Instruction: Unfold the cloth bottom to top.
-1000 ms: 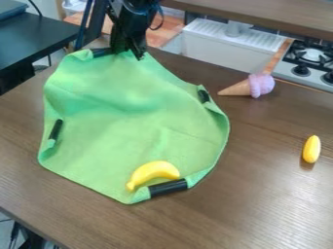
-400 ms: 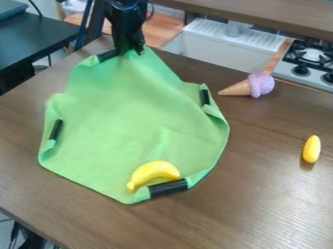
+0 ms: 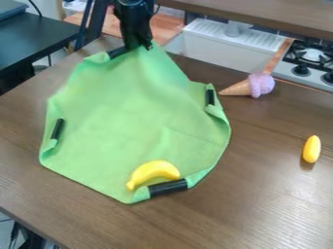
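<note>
At the top of the view the black gripper point(image 3: 141, 47) hangs over the cloth's far end, shut on the top corner of the green cloth point(image 3: 139, 116). That corner is pulled up to the fingers, and the cloth slopes down from it. The rest lies spread on the brown table, its edges curled at the left, right and bottom, with black strips at the corners. A yellow banana point(image 3: 153, 173) lies on the cloth near its bottom edge, beside one black strip.
A toy ice cream cone point(image 3: 250, 86) lies right of the cloth's upper right edge. Farther right on the table point(image 3: 273, 194) is a small yellow object point(image 3: 311, 149). Behind the table stand a white sink point(image 3: 218, 46) and a stove point(image 3: 312, 56).
The gripper has shifted slightly right, and the held top corner has moved with it. The cloth's upper part is drawn in from the left, and its right strip has shifted a little right.
</note>
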Available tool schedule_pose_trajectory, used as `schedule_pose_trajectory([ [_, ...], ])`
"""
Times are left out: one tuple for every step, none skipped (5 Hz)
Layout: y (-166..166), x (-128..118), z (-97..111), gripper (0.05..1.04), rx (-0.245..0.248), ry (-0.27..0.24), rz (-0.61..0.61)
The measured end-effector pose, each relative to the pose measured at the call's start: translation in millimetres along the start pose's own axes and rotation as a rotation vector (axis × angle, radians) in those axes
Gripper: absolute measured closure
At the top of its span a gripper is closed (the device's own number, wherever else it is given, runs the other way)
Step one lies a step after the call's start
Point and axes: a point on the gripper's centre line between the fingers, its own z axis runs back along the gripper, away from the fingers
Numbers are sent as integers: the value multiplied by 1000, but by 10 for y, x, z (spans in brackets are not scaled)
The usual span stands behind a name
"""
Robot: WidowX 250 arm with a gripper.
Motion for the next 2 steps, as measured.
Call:
schedule_pose_trajectory([
  [-36,-16,-76,884,-18,9,-17],
  [-84,15,-74,645,-45,-8,-23],
])
